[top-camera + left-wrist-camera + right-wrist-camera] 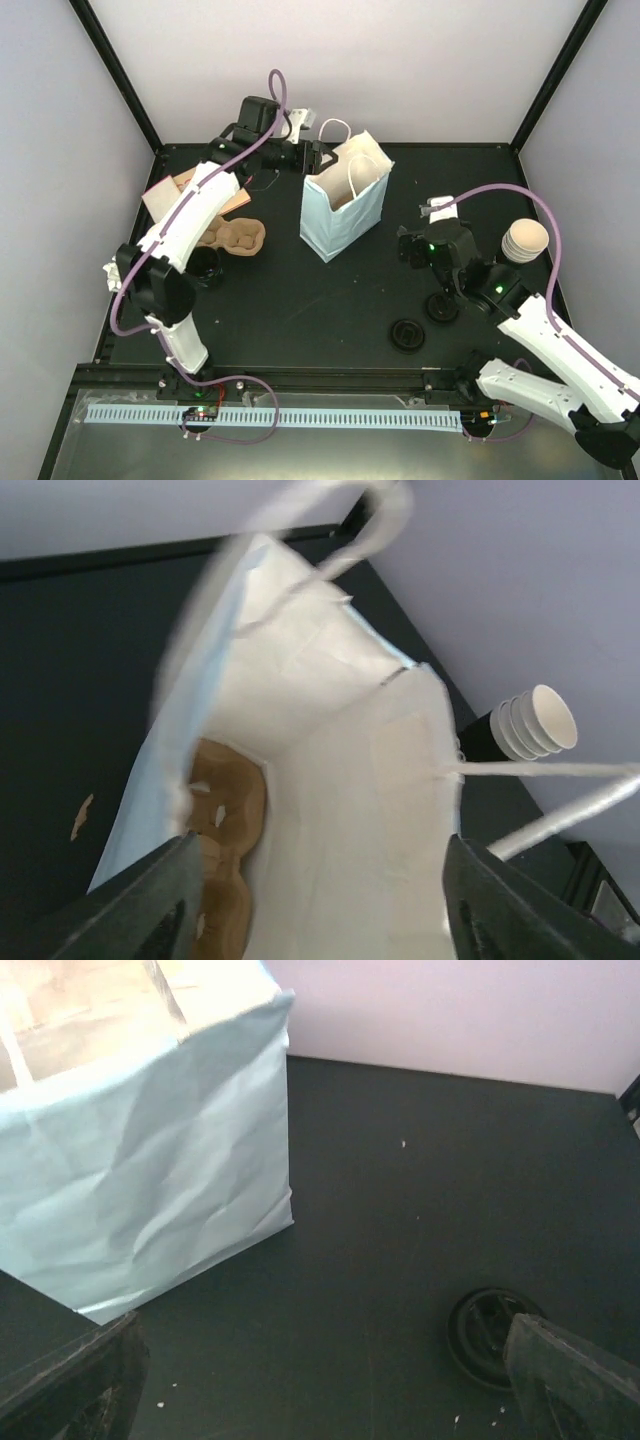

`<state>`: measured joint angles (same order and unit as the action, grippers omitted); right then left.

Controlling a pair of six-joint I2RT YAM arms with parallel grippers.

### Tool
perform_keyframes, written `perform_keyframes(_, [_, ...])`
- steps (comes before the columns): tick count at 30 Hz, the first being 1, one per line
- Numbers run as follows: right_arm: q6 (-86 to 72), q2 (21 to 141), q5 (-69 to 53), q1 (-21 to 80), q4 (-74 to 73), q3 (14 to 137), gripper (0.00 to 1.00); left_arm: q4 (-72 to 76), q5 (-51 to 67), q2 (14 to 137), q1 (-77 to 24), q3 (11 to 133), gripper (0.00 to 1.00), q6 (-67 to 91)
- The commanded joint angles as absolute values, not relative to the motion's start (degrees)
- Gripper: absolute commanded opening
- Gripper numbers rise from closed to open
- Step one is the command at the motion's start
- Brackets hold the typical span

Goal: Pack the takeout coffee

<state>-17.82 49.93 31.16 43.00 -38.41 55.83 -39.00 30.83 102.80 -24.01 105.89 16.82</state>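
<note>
On the worktop (300, 310), far middle, the bag (340, 205) stands upright, a tray (225, 820) inside. The left end effector (318, 158) hangs open at its far rim; the right end effector (408, 246), open and empty, sits to its right.

Robotics lab test cell: left arm (190, 225) and right arm (560, 345) bolted at six o'clock on a black tabletop (300, 310), boxed by a plain pale back wall (340, 60) and black frame posts (112, 65).
</note>
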Motion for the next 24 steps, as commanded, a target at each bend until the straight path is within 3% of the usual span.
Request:
perform_keyframes(1, [-22.0,51.4,30.8,42.8,-39.0,55.9,1.00,-37.1,30.7,95.9,-23.6,104.7,0.72,15.3])
perform_keyframes(7, [-30.7,55.4,35.0,42.7,-43.7,58.5,1.00,-36.3,26.3,88.2,-23.5,99.3,0.98,11.6])
perform_keyframes(13, [-34.0,61.6,38.8,42.8,-49.8,61.4,1.00,-36.6,17.2,77.2,-22.4,91.0,0.99,10.2])
perform_keyframes(24, [-26.6,57.4,35.4,42.8,-39.0,53.4,1.00,-43.7,11.0,59.5,-20.6,73.4,0.99,9.9])
